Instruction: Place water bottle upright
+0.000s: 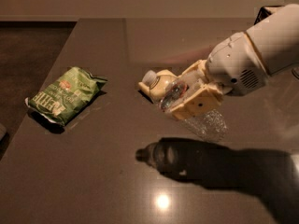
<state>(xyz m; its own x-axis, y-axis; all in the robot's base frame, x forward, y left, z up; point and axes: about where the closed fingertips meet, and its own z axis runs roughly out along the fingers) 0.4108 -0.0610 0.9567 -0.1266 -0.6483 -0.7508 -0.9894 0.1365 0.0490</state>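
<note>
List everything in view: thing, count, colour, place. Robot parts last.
chip bag: one, green, lying flat on the left part of the table.
water bottle: one, clear with a white cap, centre-right, held tilted off the table, cap pointing left, not upright.
pale yellow object: one, on the table just behind the bottle's cap; too unclear to identify.
table: one, dark and glossy, filling most of the view.
arm: one, white, reaching in from the right.
claw: one, cream, centre-right above the table, shut on the water bottle.
</note>
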